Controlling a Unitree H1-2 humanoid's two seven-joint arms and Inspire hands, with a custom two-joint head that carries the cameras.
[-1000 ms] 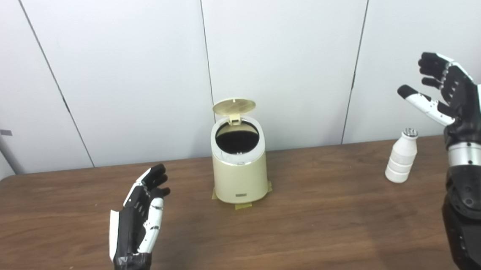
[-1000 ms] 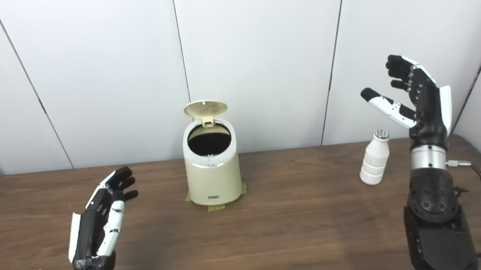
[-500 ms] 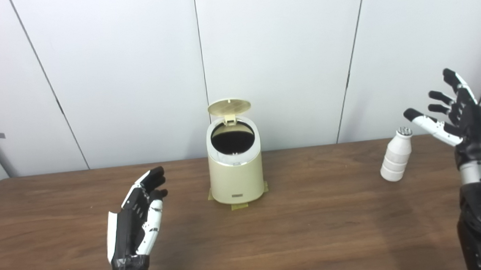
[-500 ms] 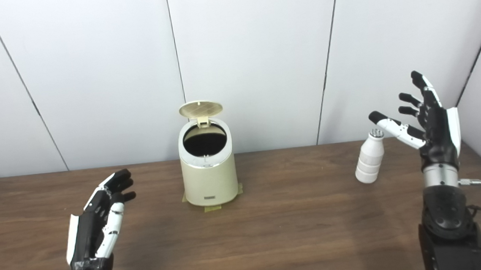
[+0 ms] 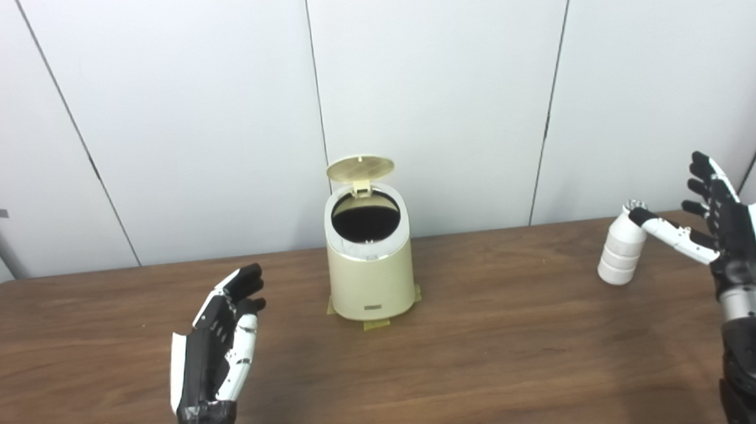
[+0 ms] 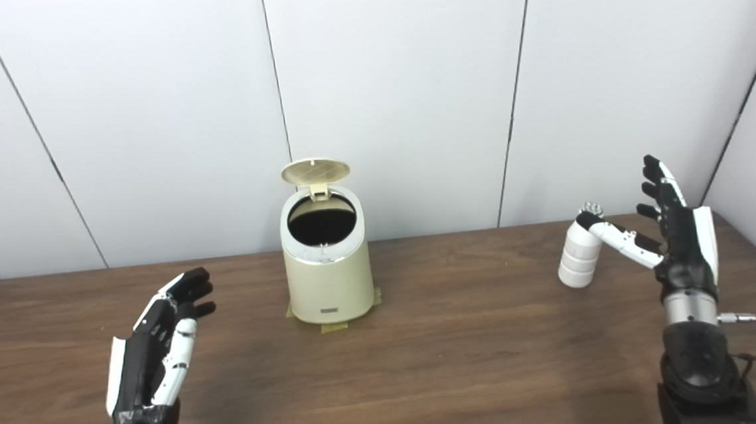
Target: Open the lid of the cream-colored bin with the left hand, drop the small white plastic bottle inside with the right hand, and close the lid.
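Brown worktop (image 5: 495, 363), wide and mostly bare, carrying everything. At centre back, taped down at the foot, cream-colored bin (image 5: 370, 272), lid (image 5: 360, 169) standing upright on its hinge, dark mouth exposed: opening step judged done, no change there over the last second.

Right hand (image 5: 719, 235) lowered from well above the worktop down to bottle height. Fingers spread, palm turned toward the bottle, thumb reaching across and overlapping the neck just under the cap; real contact or mere overlap impossible to tell from either view. No closed grasp yet.

Left hand (image 5: 217, 343) low over the worktop, left of the bin and well apart from it, fingers extended and loosely together, holding nothing, unmoved.

Small white plastic bottle (image 5: 620, 248) near the right edge, well apart from the bin, still standing as before, no sign of a nudge from the thumb.

Meaning for the task: reach for the bottle nearly finished, closing of the fingers around the ribbed body judged next. Risk of toppling the bottle if pushed before the wrap.
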